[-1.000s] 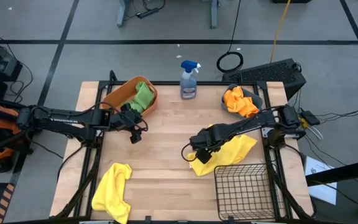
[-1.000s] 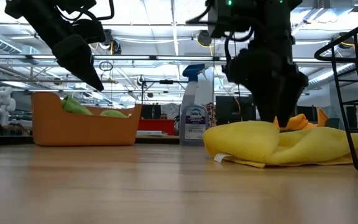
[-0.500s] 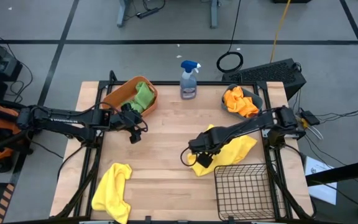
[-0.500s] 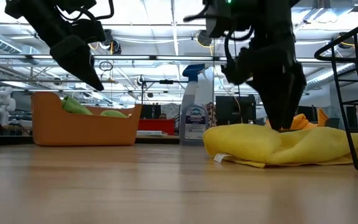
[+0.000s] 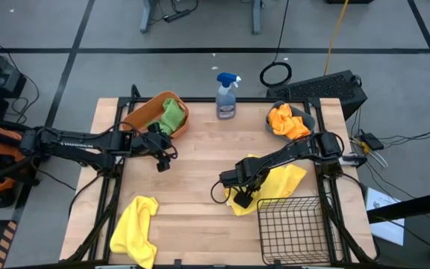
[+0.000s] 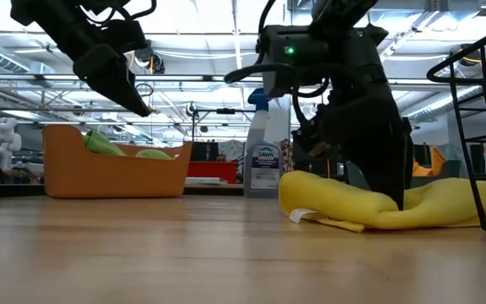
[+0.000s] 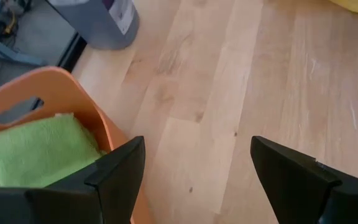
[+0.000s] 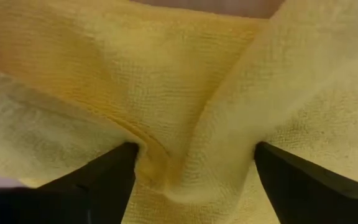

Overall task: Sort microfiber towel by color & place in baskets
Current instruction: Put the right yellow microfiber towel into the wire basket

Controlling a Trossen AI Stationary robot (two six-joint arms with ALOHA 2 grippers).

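Note:
My right gripper is open and down on a yellow towel that lies crumpled on the table, just on the far side of the black wire basket. In the right wrist view the yellow towel fills the picture. My left gripper hangs open above the table beside the orange tub, which holds green towels. A second yellow towel lies near the table's near left corner. The grey bin holds orange towels. My right gripper comes at the yellow towel from above, near its left end. Both fingertips are set down into the cloth, with a raised fold standing between them. The towel lies on the table.
A blue-topped spray bottle stands at the far edge between tub and bin. The wire basket stands close on the near side of the right gripper. Bare wood lies in the table's middle.
My right gripper has gone down and a little toward the near side, onto the yellow towel. The towel's hump has been pressed flatter under it. The left arm has kept still.

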